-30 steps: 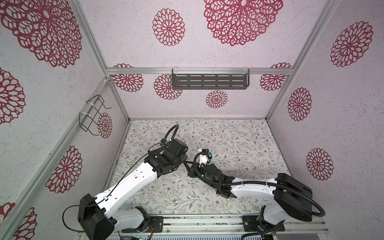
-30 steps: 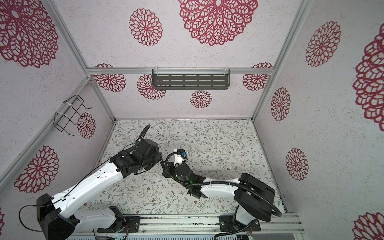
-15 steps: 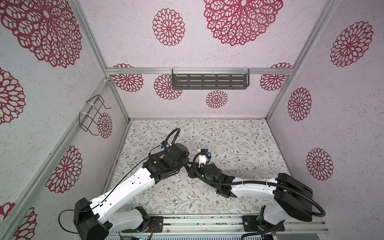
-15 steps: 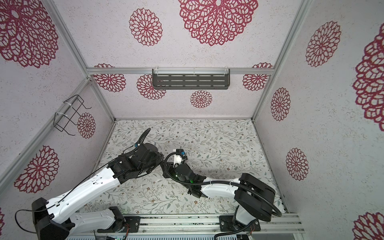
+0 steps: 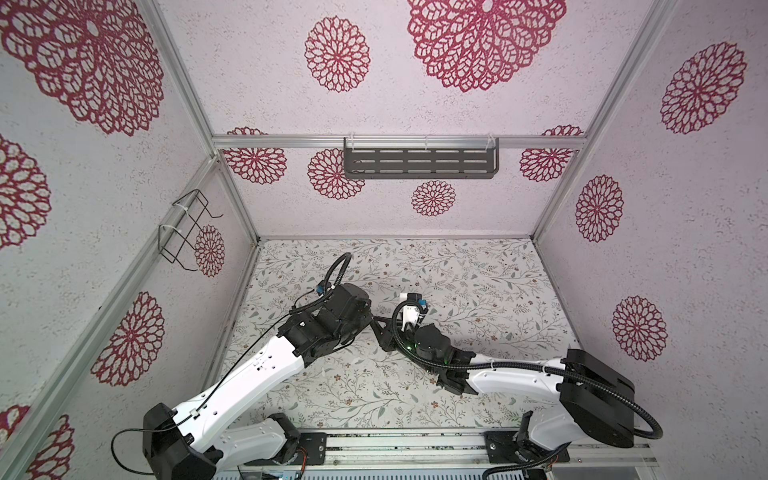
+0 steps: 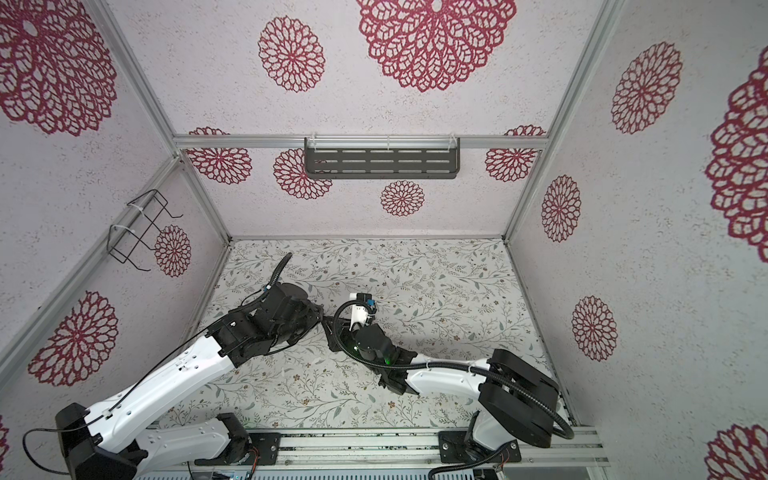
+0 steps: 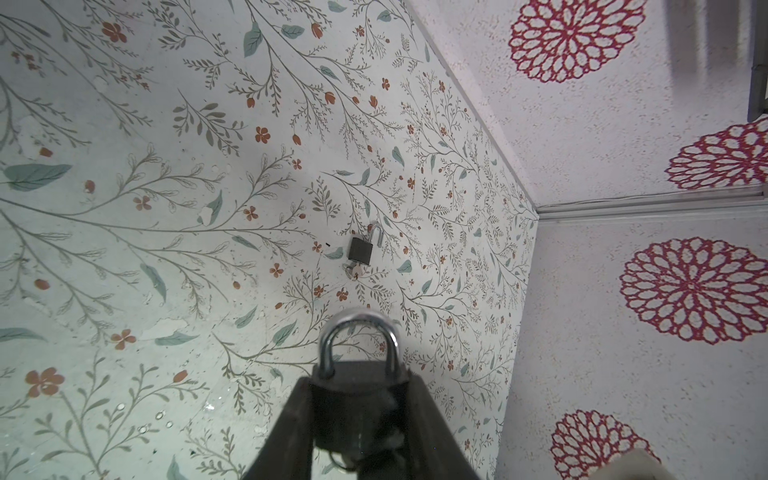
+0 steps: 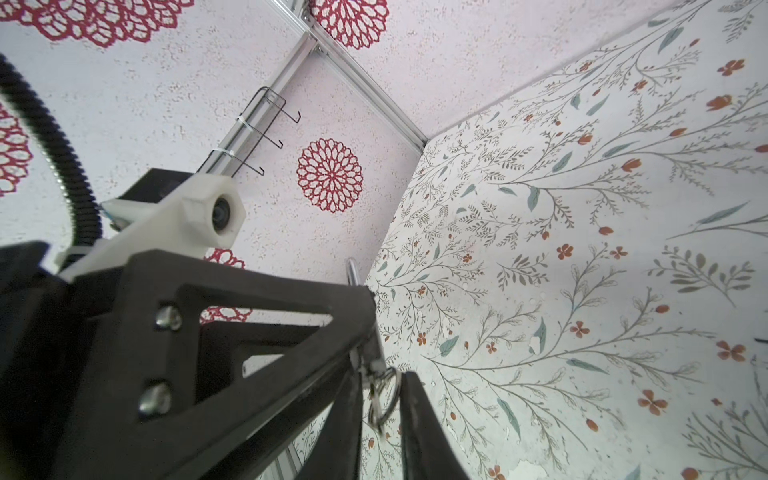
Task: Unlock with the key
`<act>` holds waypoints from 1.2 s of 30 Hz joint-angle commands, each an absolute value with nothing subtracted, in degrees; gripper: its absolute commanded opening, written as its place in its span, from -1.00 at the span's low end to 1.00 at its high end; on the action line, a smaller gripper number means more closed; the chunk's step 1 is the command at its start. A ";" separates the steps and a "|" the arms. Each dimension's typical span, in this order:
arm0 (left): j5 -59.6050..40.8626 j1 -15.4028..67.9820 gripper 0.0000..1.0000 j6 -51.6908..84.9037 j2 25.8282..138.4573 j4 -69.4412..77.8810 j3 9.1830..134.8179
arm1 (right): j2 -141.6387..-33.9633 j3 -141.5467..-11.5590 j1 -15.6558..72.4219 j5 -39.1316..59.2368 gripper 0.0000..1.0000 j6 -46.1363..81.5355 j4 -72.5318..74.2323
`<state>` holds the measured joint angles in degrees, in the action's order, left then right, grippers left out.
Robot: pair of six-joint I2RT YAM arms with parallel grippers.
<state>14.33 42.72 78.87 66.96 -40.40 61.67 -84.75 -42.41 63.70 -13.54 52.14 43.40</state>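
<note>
One padlock (image 7: 357,388), shackle closed, sits clamped by its dark body in the left gripper (image 7: 359,378). The fingers (image 7: 291,424) press on both of its sides and hold it off the floor (image 7: 166,208). A key (image 8: 375,366) sticks out of its underside, and the key ring (image 8: 386,395) dangles from it. The right gripper (image 8: 382,386) is around that ring with its jaws a little apart. The ring hangs in the narrow gap, and no clear pinch shows. In both top views the two grippers meet tip to tip near the middle of the floor, the left (image 5: 368,321) just beside the right (image 5: 380,334); the padlock itself is hidden there. Farther off, a second padlock (image 7: 360,250) lies flat on the floor with its shackle swung open.
</note>
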 commanded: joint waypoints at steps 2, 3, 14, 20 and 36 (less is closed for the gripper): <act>13.90 42.19 -1.00 78.22 65.70 -40.87 63.02 | -82.85 -42.91 63.47 -14.64 -0.63 50.58 46.63; 13.90 42.19 -1.00 78.22 65.66 -40.85 63.02 | -83.11 -43.05 63.51 -14.38 -0.63 50.83 46.58; 14.27 41.01 -1.00 78.68 64.62 -40.68 62.76 | -84.63 -42.36 63.80 -12.57 -0.62 53.52 46.41; 13.65 40.52 -1.00 78.84 64.86 -39.50 62.71 | -85.69 -42.89 64.70 -12.13 -0.61 53.70 46.83; 12.39 40.51 -1.00 79.71 64.34 -38.12 62.05 | -87.34 -44.32 63.90 -9.98 -0.74 54.30 48.04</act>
